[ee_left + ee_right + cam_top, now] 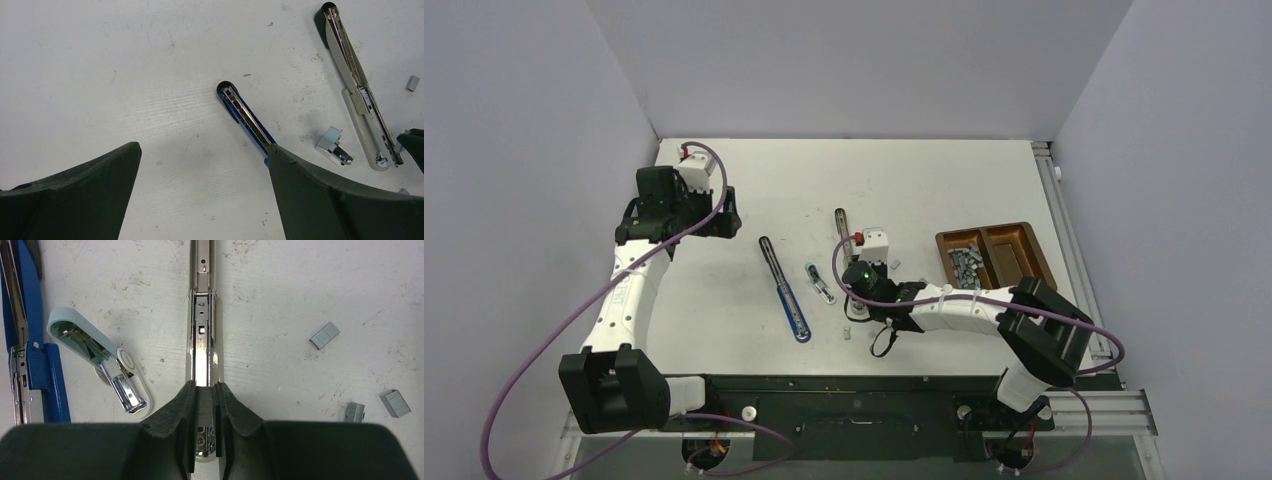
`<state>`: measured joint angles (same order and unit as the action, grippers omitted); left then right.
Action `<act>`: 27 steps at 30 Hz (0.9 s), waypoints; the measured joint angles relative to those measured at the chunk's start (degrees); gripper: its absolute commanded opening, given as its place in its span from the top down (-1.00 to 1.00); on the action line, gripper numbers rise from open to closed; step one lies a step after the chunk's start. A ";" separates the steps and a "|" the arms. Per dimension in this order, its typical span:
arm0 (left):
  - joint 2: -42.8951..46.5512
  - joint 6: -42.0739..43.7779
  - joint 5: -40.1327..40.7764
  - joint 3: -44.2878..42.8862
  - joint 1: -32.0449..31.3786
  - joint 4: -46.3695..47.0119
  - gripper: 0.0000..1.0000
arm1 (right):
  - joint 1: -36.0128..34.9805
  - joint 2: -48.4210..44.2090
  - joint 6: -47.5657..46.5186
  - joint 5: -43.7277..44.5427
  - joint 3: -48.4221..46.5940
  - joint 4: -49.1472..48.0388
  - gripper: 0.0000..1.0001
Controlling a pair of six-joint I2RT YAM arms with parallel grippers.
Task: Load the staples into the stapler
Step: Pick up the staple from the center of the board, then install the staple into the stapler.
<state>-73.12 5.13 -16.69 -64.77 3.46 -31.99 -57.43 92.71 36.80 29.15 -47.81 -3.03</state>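
My right gripper [205, 405] is shut on a short grey strip of staples [205, 401]. It holds the strip directly over the open channel of the beige stapler [202, 335], near that stapler's rounded end. In the top view the right gripper [857, 290] hides the lower part of the beige stapler [841, 232]. My left gripper [202, 147] stands wide open above bare table with nothing between its fingers [75, 195], and its right finger covers the near end of a blue stapler [245, 116]. From above, the left gripper [724, 215] is at the far left.
A blue stapler [784, 290] lies opened flat, with a small pale blue-green stapler [97, 357] between it and the beige one. Loose staple strips [324, 335] [397, 403] lie to the right. A brown two-part tray [1014, 240] holds more staples [965, 265].
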 measured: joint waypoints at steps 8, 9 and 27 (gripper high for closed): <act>0.00 0.00 0.00 0.00 0.00 0.02 -0.93 | 0.00 0.00 0.09 -0.02 0.00 0.04 0.83; 0.00 0.00 0.00 0.00 0.00 0.02 -0.93 | 0.00 0.00 0.09 -0.02 -0.02 0.04 0.83; 0.00 0.00 0.02 0.00 0.00 0.02 -0.93 | 0.00 0.90 0.11 -1.05 -0.02 0.07 0.83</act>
<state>-73.12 5.13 -16.67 -64.77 3.46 -31.97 -57.43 93.60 36.91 28.10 -47.83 -2.96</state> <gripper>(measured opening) 0.963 0.140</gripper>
